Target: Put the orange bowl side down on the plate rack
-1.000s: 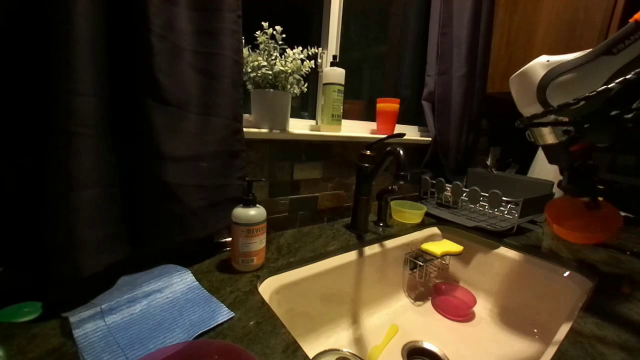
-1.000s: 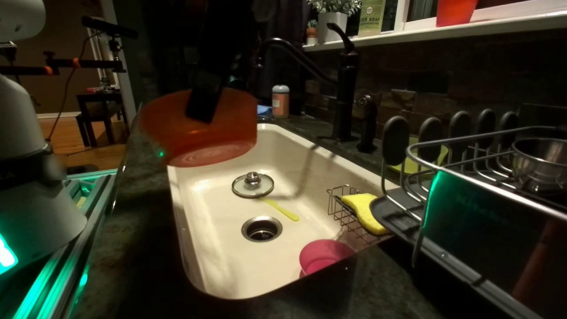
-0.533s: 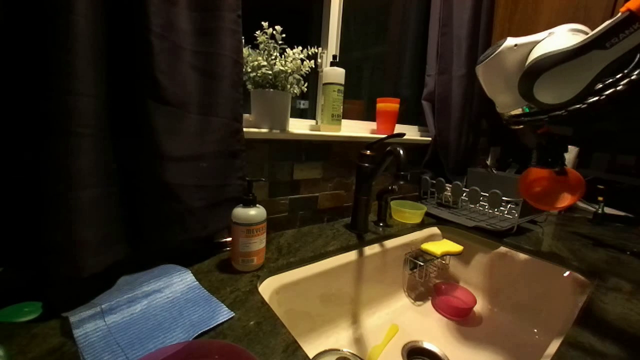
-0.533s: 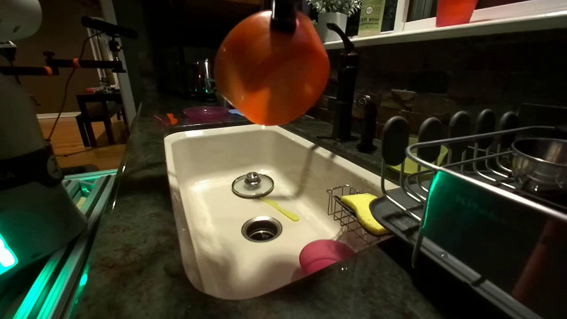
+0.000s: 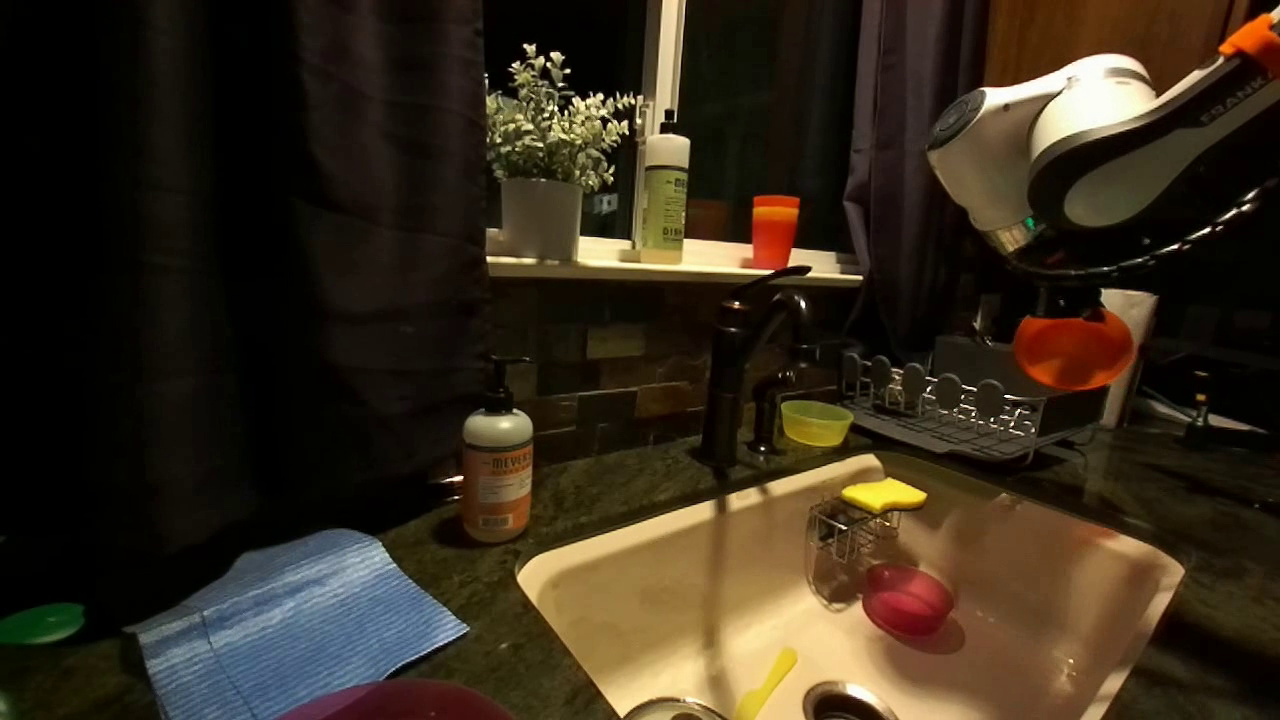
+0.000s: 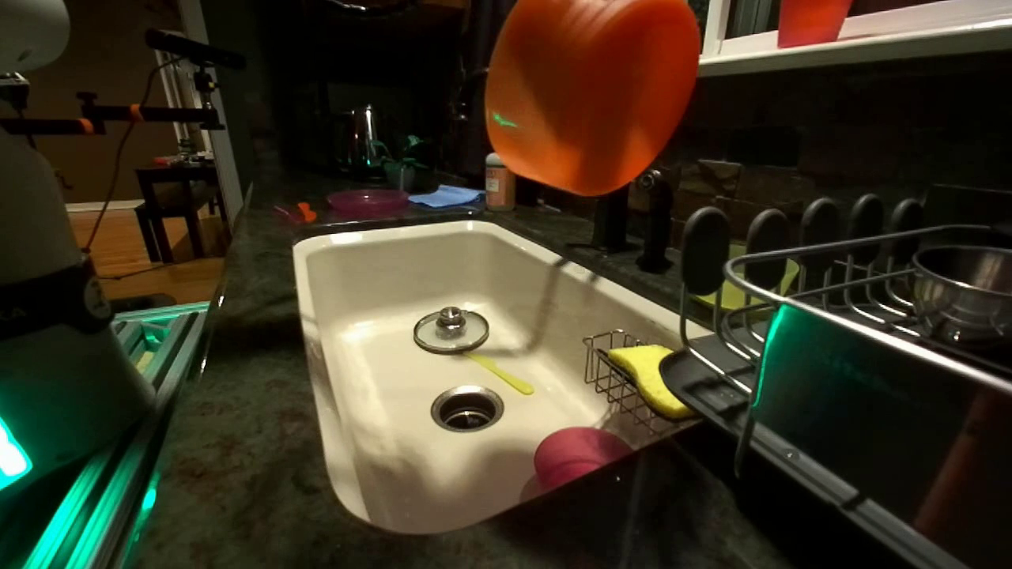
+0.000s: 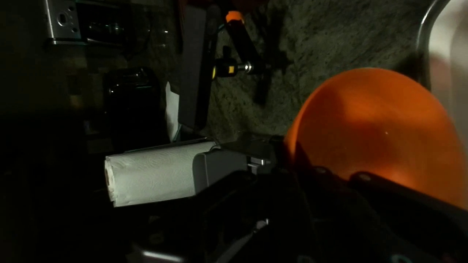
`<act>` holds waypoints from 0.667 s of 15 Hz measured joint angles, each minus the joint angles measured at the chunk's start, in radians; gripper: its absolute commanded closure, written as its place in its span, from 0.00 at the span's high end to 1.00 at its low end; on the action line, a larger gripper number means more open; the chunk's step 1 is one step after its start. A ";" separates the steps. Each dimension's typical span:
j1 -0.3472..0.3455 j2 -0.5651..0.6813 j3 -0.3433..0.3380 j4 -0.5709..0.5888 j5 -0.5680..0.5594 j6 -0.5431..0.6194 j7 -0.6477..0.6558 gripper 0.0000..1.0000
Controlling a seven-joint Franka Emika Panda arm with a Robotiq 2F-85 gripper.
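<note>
Beneath the end effector (image 5: 1071, 309), the orange bowl (image 5: 1075, 352), clasped by its rim, aloft

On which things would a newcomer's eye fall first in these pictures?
Probably the bright orange bowl, held in the air beneath the white robot arm. After it, perhaps, the yellow sponge on the wire basket in the sink, and the orange cup on the windowsill.
</note>
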 measured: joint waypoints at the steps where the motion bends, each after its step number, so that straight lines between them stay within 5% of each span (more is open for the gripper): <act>1: 0.002 -0.001 -0.006 0.000 -0.023 0.008 0.021 0.01; 10: 0.026 0.037 -0.025 0.000 -0.202 0.020 0.228 0.01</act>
